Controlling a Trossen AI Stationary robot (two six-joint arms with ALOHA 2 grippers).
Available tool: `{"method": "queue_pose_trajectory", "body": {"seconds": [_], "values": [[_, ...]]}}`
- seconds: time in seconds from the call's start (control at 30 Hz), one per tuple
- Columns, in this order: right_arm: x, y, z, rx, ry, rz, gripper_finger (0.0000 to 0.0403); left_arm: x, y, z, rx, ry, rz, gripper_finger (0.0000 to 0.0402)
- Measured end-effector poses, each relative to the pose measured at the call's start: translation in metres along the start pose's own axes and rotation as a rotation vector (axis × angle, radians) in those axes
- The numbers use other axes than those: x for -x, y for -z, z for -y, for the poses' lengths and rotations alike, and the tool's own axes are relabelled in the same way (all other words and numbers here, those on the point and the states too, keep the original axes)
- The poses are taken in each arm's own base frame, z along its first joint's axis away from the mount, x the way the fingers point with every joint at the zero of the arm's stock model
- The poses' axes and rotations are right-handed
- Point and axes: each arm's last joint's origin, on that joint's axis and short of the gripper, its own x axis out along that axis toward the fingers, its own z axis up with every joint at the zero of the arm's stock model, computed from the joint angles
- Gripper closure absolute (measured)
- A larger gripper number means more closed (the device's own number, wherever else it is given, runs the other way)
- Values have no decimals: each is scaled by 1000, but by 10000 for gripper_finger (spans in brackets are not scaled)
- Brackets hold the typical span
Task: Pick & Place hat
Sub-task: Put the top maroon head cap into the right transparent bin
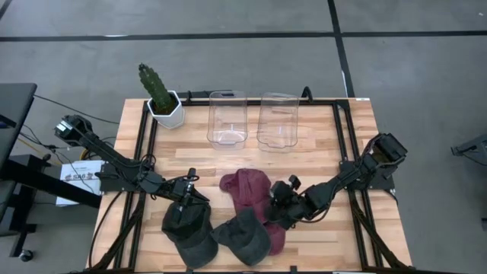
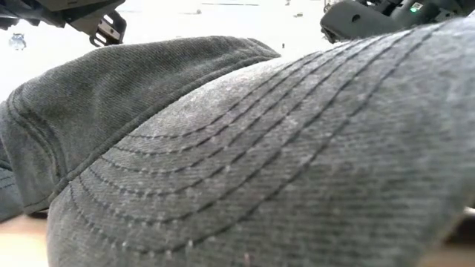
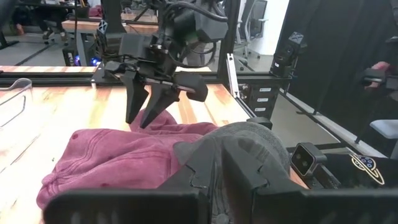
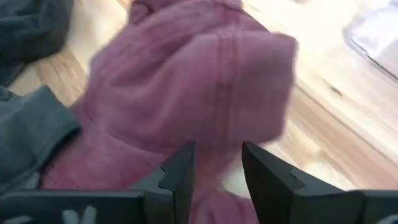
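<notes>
- Your right gripper (image 1: 278, 204) is down low over the maroon hat (image 1: 251, 190), sitting at the hat's 3 o'clock edge in the high view.
- In the right wrist view its fingers (image 4: 177, 171) stand parted with a narrow gap, nothing between them yet, and the maroon hat (image 4: 186, 81) lies straight ahead of the tips.
- That hat's long axis runs from about 11 o'clock to 5 o'clock on the counter (image 1: 319, 152), and your right arm is plainly the nearer one.
- Your left gripper (image 1: 185, 199) hangs at the 12 o'clock side of the dark grey hat (image 1: 189, 227); whether it has cloth in its grip, you cannot tell.
- A second grey hat (image 1: 243, 234) lies between the two, touching the maroon one's lower edge, so a careless pinch may drag it along.
- Two clear bins (image 1: 227, 118) stand at 12 o'clock, well apart from the hats, likely the drop spots.
- A potted cactus (image 1: 162, 95) sits at the counter's 11 o'clock corner.
- The counter is pale wood in a black frame; grey floor lies all around it.
</notes>
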Motion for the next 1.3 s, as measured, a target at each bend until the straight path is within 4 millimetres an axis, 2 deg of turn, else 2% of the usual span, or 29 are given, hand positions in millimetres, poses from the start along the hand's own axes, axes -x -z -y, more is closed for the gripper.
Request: {"method": "queue_pose_trajectory", "body": {"seconds": [0.2, 0.33, 0.43, 0.7, 0.93, 1.0, 1.07, 1.13, 1.23, 1.3], "values": [[10, -8, 10, -28, 34, 6, 213, 0, 0, 0, 1, 1, 0, 376], [2, -19, 15, -27, 39, -2, 165, 0, 0, 0, 0, 0, 0, 376], [-8, -30, 16, 11, 1, -18, 145, 0, 0, 0, 1, 1, 0, 376], [-24, -50, 22, 67, -68, -20, 142, 0, 0, 0, 1, 1, 0, 376], [-36, -53, 27, 48, -78, -65, 145, 0, 0, 0, 1, 1, 0, 376], [-39, -52, 25, 45, -86, -75, 160, 0, 0, 0, 1, 0, 0, 376], [-39, -47, 26, 59, -76, -95, 195, 0, 0, 0, 1, 1, 0, 376], [-39, -47, 22, 51, -93, -82, 254, 0, 0, 0, 1, 1, 0, 376], [-37, -44, 20, 58, -101, -87, 368, 0, 0, 0, 1, 0, 0, 376], [-35, -44, 17, 56, -109, -70, 386, 0, 0, 0, 8, 1, 0, 376]]}}
